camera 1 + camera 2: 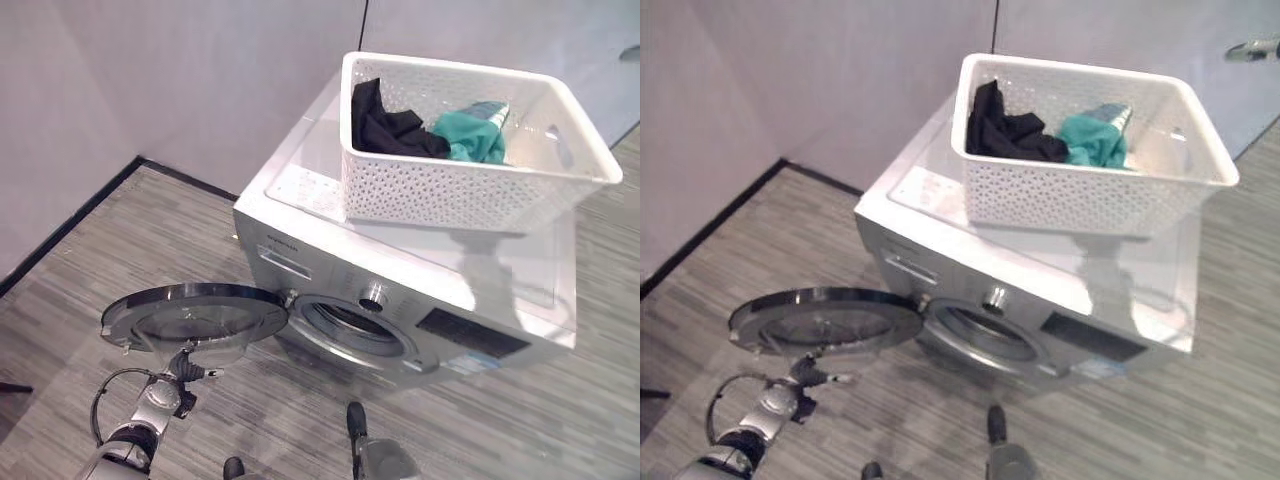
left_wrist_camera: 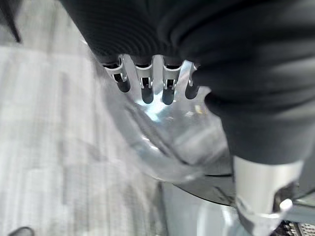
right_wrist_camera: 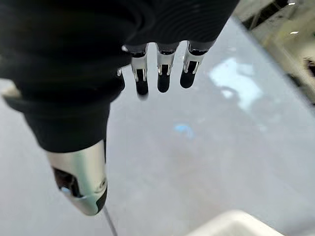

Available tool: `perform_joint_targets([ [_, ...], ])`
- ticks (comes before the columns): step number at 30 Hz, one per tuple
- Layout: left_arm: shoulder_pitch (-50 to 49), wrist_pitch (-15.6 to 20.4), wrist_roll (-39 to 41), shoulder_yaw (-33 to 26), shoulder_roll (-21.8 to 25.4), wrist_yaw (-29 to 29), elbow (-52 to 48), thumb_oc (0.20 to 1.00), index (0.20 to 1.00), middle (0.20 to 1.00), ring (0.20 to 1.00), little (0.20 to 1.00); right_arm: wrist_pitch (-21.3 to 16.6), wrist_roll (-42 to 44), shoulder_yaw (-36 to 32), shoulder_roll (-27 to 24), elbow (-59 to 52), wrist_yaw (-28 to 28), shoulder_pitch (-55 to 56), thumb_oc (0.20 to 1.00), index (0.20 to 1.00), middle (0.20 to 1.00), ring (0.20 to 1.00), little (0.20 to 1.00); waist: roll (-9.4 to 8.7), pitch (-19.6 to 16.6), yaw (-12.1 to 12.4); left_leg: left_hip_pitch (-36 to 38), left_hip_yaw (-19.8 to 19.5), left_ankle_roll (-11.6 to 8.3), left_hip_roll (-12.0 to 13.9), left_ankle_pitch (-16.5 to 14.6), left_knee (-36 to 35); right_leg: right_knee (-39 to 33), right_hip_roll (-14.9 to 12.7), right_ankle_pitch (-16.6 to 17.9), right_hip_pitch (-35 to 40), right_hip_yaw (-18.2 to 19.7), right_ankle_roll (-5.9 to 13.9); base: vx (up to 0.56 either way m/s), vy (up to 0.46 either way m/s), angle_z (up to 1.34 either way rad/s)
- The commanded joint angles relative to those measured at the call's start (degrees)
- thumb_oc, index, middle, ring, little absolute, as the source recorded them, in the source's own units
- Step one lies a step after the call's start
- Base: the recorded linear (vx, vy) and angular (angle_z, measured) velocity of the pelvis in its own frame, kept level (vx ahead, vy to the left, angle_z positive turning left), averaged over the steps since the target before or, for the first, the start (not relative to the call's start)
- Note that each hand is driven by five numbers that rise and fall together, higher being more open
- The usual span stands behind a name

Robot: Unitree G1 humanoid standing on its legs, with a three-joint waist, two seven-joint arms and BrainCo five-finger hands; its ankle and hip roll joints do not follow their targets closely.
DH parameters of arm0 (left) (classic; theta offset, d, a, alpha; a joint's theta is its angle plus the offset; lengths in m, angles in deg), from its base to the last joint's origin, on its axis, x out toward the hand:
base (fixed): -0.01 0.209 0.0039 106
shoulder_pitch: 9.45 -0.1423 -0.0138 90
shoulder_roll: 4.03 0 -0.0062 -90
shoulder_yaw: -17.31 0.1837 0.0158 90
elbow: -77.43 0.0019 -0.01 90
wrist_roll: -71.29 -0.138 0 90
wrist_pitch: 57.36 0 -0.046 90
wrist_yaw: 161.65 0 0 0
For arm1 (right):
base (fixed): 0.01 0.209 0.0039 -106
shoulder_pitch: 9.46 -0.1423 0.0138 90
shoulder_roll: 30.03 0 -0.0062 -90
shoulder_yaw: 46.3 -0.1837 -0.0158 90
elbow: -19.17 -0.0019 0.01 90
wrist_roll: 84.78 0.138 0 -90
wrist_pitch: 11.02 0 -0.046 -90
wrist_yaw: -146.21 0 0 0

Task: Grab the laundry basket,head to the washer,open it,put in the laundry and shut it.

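Note:
A white perforated laundry basket (image 1: 450,190) stands on top of the silver washer (image 1: 330,270). A black garment (image 1: 385,125) and a teal garment (image 1: 470,135) lie in it. The washer's round door (image 1: 195,312) hangs wide open to the left, and the drum opening (image 1: 350,325) is bare. My left hand (image 1: 185,372) is low beside the door's lower edge. Its fingers (image 2: 147,91) are straight over the door's glass bowl (image 2: 167,142), holding nothing. My right hand (image 1: 1250,47) is raised past the basket's far right, its fingers (image 3: 165,81) relaxed towards the grey wall, with a basket corner (image 3: 231,223) below.
The washer stands against a pale wall (image 1: 200,80). A dark skirting strip (image 1: 70,225) runs along the floor at the left. Grey wood-grain floor (image 1: 120,270) spreads around the open door and in front of the washer.

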Motion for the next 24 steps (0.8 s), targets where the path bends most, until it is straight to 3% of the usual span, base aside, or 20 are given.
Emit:
perform_joint_targets([
  [1,0.3,1.6,0.0,1.8,4.8,1.5,0.9,1.0,1.0,1.0,1.0,1.0,-0.2,-3.2,5.4,0.5,4.5,1.3,-10.3,1.0,1.0,1.0,1.0,1.0,-1.51,-4.8,0.1,1.3,0.4,0.04,4.0,3.5,0.6,2.6,-5.3,-8.0,-2.7,3.4,3.36,0.14,-0.116,0.1],
  [7,1.0,2.5,0.7,3.2,5.5,1.3,2.1,1.0,1.0,1.0,1.0,1.0,1.0,-5.1,16.3,9.4,15.5,4.3,-21.4,1.0,1.0,1.0,1.0,1.0,-0.62,-4.6,1.0,0.5,0.5,-1.01,5.8,7.9,-1.0,2.0,-3.8,-8.4,-3.9,2.6,2.51,0.03,-0.097,0.04],
  [13,5.6,3.3,2.7,4.0,9.5,1.4,2.5,1.0,1.0,1.0,1.0,1.0,2.1,-8.6,24.5,17.4,24.7,8.1,-28.7,1.0,1.0,1.0,1.0,1.0,-0.4,0.0,1.9,-3.9,2.2,-1.72,7.1,10.6,-1.6,3.2,-2.7,-7.2,-11.2,3.5,2.22,-0.13,-0.049,-0.1],
  [18,8.1,3.4,3.3,4.5,10.7,1.7,3.0,1.0,1.0,1.0,1.0,1.0,2.0,-9.9,26.4,18.3,24.2,8.8,-29.8,1.0,1.0,1.0,1.0,1.0,-0.54,1.7,1.9,-6.3,2.8,-1.94,7.3,10.9,-1.7,4.4,-2.9,-6.5,-15.2,4.2,2.4,-0.09,-0.001,-0.14],
  [24,12.2,3.3,3.9,5.8,10.7,1.7,2.8,1.0,1.0,1.0,1.0,1.0,0.2,-11.7,30.9,17.9,14.7,11.6,-28.6,1.0,1.0,1.0,1.0,1.0,-1.01,3.5,1.5,-8.0,3.5,-2.34,7.0,10.5,-2.6,5.3,-3.5,-5.2,-18.8,5.2,3.05,-0.03,0.024,-0.09],
])
